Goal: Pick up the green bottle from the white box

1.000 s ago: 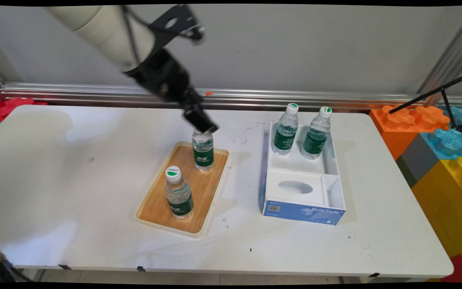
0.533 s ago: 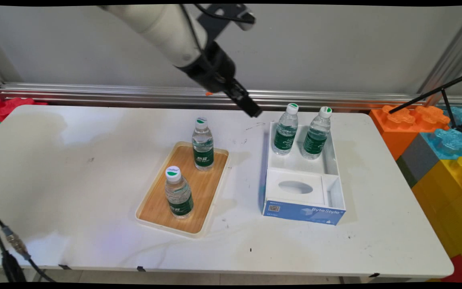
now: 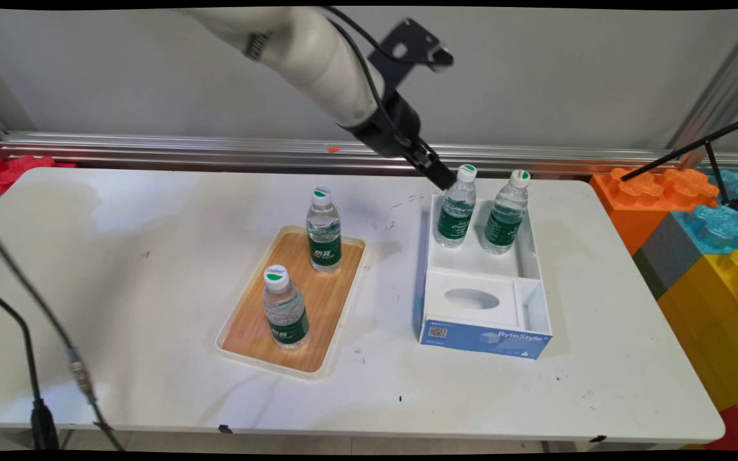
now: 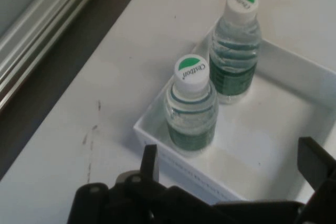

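gripper (image 3: 444,180): black two-finger unit on the white arm, reaching in from upper left, tip just left of the near bottle's cap, above the box's far-left corner; in hand view (image 4: 231,163) it sits above the box wall
fingers (image 4: 149,162): spread apart, nothing between them; the left one is in front of the box's outer wall, the right one at the picture's right edge over the box floor
left bottle in box (image 3: 455,208): small clear water bottle, green label, white cap with green mark, upright in the far compartment, nearest thing to the gripper; hand view (image 4: 191,108) shows it tucked into the box corner
right bottle in box (image 3: 504,214): same kind, upright, just beside the first, same compartment; farther one in hand view (image 4: 235,45)
box (image 3: 531,253): white open-top box with blue front face lettered ByteStyle, near compartment has a white insert with an oval hollow; right of worktop centre
tray (image 3: 337,301): cream rim, wooden floor, left of the box, well apart from the gripper
bottles on tray: one upright at the far end (image 3: 324,232), one upright toward the near end (image 3: 285,308), apart from each other
worktop (image 3: 119,275): white, scuffed with dark marks
surroundings: big toy blocks (image 3: 702,237), orange, blue, yellow, by the worktop's right end; metal rail (image 3: 151,144) along the wall
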Tool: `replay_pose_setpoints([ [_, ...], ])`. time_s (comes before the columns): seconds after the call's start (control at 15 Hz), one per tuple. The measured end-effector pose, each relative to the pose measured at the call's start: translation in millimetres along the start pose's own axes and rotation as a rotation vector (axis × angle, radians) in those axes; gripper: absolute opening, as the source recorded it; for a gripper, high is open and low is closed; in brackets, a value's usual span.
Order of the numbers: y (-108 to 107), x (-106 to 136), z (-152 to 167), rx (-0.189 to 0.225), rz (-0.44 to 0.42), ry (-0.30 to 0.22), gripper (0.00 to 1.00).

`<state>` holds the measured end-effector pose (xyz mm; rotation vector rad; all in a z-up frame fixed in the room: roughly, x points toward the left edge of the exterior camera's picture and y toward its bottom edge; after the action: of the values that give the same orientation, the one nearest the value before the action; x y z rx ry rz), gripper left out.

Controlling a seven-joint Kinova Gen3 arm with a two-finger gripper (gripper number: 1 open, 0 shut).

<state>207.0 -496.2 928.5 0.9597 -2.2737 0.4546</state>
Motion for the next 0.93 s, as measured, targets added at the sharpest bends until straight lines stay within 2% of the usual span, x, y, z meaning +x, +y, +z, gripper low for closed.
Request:
replay_pose_setpoints([
  [0.53,-11.8,-13.5,99.3,-0.025,0.071,0.019,1.0],
  [0.93,-16.7,-21.2,142.7,-0.041,0.102,0.033,1.0],
])
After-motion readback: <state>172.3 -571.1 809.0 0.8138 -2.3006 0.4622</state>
